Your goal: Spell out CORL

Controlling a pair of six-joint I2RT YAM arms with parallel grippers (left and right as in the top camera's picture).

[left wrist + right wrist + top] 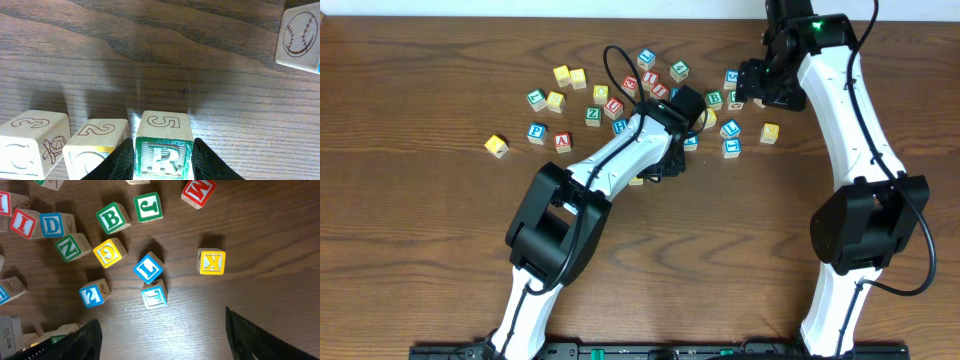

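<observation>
Left wrist: R block (164, 150) between jaws

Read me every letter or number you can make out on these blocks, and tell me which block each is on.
"R" on the side, "5" on top: green-edged block
"2": middle block
"3": turtle block
"B": green block
"J": second green block
"M": red block
"K": lone yellow block
"G": tilted yellow block
"D": blue block
"N": green-lettered block
"L": tilted blue block
"2": another blue block, right wrist view
"I": red blocks at the left edge, right wrist view
"A": red block, overhead view
Some others, mostly in overhead view: too small or unclear.
</observation>
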